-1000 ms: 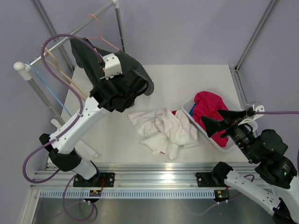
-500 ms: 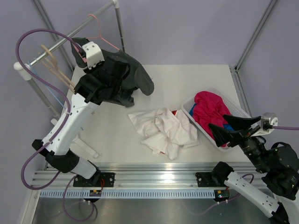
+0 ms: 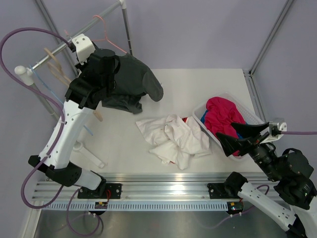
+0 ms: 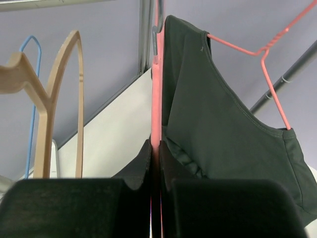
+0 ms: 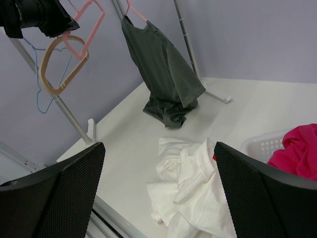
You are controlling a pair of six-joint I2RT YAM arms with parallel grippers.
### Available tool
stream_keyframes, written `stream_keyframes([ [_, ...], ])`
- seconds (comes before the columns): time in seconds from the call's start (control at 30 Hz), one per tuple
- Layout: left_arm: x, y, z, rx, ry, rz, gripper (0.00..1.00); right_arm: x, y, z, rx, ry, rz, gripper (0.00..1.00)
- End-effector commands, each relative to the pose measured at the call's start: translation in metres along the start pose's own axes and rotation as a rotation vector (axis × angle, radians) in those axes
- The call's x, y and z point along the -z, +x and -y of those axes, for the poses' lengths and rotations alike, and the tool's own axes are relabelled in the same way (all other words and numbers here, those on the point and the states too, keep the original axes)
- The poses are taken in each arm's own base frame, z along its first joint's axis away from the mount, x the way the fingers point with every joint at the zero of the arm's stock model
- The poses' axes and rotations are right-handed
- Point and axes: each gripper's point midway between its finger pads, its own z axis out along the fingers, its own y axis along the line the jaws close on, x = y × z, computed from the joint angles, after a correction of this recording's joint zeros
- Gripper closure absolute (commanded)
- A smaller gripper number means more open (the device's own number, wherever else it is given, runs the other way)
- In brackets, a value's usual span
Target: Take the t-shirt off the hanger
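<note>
The left gripper (image 4: 155, 151) is closed on the bare hanger (image 4: 156, 106) up by the rail, between the beige hanger (image 4: 62, 94) and the dark grey t-shirt (image 4: 218, 129). The t-shirt (image 3: 174, 140) lies crumpled on the table (image 3: 213, 84), just beside the basket (image 5: 262, 145). The right gripper (image 3: 232, 133) is held wide open near the basket.

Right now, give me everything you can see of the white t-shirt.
The white t-shirt lies off any hanger, crumpled in a loose heap of soft, wrinkled, cotton-looking fabric on the table, between the hanging dark grey shirt and the basket. Sleeves and neckline are lost in the folds; only slivers of red show at its edges. Its basket-side edge reaches the basket's corner; contact can't be confirmed. Nothing grips it.
</note>
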Motion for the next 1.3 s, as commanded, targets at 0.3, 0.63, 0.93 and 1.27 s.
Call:
stream_keyframes([
  [0.3, -0.016, 0.002, -0.005, 0.084, 0.06, -0.016, 1.0, -0.001, -0.003, -0.005, -0.009, -0.022, 0.014, 0.01],
  [0.63, -0.003, -0.012, -0.018, 0.148, 0.085, 0.002, 0.01, 0.0, -0.005, -0.006, -0.008, -0.025, 0.015, 0.01],
  [0.93, 0.056, 0.002, 0.014, 0.099, 0.565, -0.111, 0.01, -0.012, 0.003, -0.006, -0.017, 0.0, -0.055, 0.01],
  [1.27, 0.113, 0.058, 0.046, 0.037, 0.95, -0.246, 0.01, -0.052, 0.066, 0.041, -0.036, 0.311, -0.276, 0.01],
])
